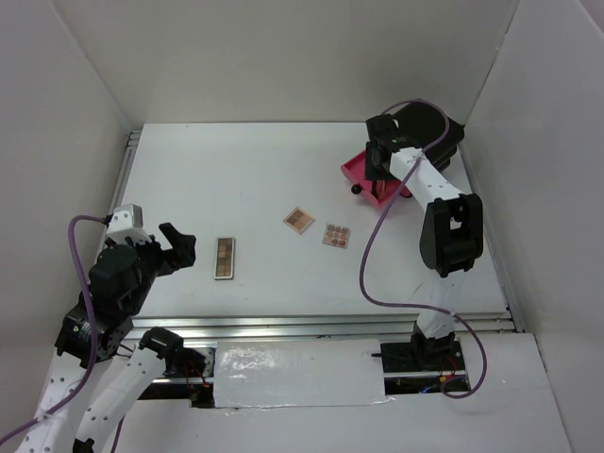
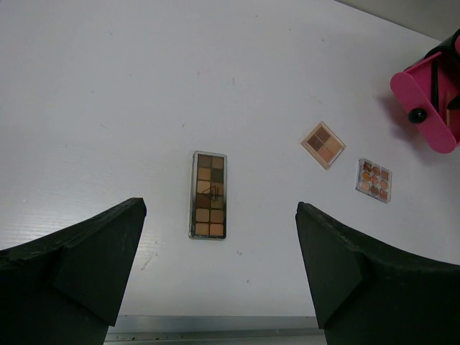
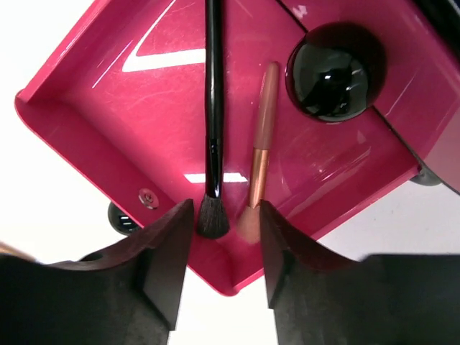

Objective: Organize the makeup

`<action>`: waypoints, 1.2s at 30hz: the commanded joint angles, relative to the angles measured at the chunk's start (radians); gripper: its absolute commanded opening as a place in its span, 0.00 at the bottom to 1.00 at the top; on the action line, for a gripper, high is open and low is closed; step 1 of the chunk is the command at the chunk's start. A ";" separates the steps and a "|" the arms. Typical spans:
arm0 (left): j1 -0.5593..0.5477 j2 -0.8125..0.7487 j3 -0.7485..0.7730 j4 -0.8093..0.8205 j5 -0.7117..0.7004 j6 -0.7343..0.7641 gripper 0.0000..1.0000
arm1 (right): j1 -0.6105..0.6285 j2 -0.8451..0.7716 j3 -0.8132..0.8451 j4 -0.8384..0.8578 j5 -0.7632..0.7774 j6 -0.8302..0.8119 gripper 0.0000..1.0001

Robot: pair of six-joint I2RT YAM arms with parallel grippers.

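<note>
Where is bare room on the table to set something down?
Bare: the far-left area beyond the long palette; the near strip between the square palettes and front rail. Crowded: far-right corner, around the pink drawer and right tool.

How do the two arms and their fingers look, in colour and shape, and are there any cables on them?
Both the left arm and the right arm have white links with bulky black joint housings. A purple cable loops loosely along the right arm; a second purple cable arcs beside the left. The fingers are matte black, broad and wedge-shaped. I see no readable markings.
</note>
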 commanded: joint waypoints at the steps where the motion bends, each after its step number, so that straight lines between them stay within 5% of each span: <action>1: -0.004 0.006 0.002 0.025 -0.002 -0.002 0.99 | 0.015 -0.085 0.044 -0.021 -0.018 0.009 0.50; 5: -0.004 0.011 0.004 0.025 -0.003 -0.003 0.99 | 0.097 -0.188 -0.055 0.054 -0.090 -0.012 0.37; 8: -0.006 0.006 0.004 0.023 -0.005 -0.005 0.99 | 0.145 -0.199 -0.158 0.121 -0.184 -0.067 0.01; 12: -0.006 0.005 0.004 0.022 -0.010 -0.006 0.99 | 0.188 -0.106 -0.184 0.126 -0.117 -0.161 0.00; 17: -0.007 0.017 0.004 0.022 -0.007 -0.005 1.00 | 0.242 0.014 -0.124 0.081 0.271 -0.175 0.00; 24: -0.006 0.025 0.004 0.025 -0.004 -0.002 0.99 | 0.268 0.099 -0.129 0.163 0.471 -0.294 0.00; 36: -0.007 0.020 0.005 0.026 0.006 0.003 0.99 | 0.208 0.136 -0.072 0.232 0.585 -0.374 0.00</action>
